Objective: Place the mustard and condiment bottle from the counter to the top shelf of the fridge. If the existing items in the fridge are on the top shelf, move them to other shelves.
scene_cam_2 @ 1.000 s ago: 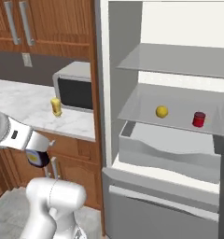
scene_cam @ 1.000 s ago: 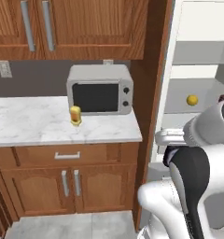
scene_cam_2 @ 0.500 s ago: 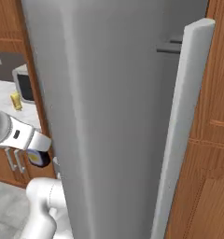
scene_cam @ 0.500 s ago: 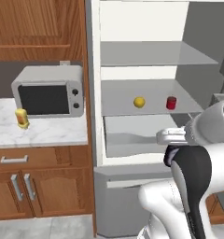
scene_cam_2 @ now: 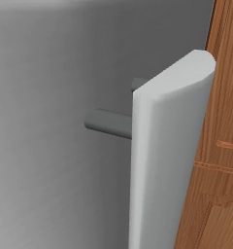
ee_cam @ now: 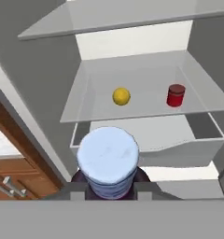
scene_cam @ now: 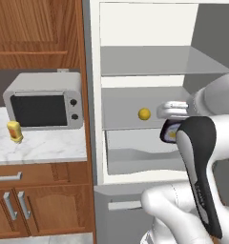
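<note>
Condiment bottle (ee_cam: 108, 161) between claw (ee_cam: 109, 189) fingertips

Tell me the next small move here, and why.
Probably lift the condiment bottle toward the fridge's top shelf. The gripper is shut on it, blue cap up, facing the open fridge. The lemon and red object sit on the shelf below; the mustard waits on the counter.

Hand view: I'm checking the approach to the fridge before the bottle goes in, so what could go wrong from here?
1. The claw grips the dark, blue-capped condiment bottle near its top; a swing could tilt it.
2. The round yellow ball and small red can stand on the grey shelf ahead; going in at that level could knock them.
3. The small yellow mustard bottle waits on the white marble counter.
</note>
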Controlling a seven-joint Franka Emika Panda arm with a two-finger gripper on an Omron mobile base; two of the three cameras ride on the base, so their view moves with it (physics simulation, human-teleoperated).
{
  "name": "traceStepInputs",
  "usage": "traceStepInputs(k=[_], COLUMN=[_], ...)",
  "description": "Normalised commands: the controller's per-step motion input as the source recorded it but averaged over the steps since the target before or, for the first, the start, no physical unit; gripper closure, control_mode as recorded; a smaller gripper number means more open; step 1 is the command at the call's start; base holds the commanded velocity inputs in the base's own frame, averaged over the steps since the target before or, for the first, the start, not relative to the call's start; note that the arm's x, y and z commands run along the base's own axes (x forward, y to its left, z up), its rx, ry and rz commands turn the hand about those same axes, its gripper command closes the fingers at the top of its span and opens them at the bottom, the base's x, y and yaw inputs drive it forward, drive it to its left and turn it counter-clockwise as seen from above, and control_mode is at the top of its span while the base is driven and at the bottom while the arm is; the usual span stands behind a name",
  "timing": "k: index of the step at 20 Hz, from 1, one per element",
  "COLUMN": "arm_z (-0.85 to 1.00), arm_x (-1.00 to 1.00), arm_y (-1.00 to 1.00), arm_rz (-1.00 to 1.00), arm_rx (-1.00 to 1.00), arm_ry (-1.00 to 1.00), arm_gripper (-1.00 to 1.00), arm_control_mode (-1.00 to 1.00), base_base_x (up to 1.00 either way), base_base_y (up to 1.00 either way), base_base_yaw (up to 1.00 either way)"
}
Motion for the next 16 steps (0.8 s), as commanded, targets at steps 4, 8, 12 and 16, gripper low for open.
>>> traceStepInputs(k=[4,8,12,16], arm_z=[1.00,0.93,0.45,0.06], arm_x=[0.71,0.78,0.99,1.00], arm_y=[0.00,-0.01,-0.09,-0.01], arm_rz=[0.16,0.08,0.00,0.00], arm_rx=[0.04,0.00,0.00,-0.01], arm_ry=[-0.29,-0.19,-0.12,-0.01], arm_gripper=[1.00,1.00,1.00,1.00], arm_control_mode=[-1.00,-1.00,-1.00,-1.00], base_base_x=[0.00,0.00,0.00,0.00], base_base_y=[0.00,0.00,0.00,0.00], base_base_yaw=[0.00,0.00,0.00,0.00])
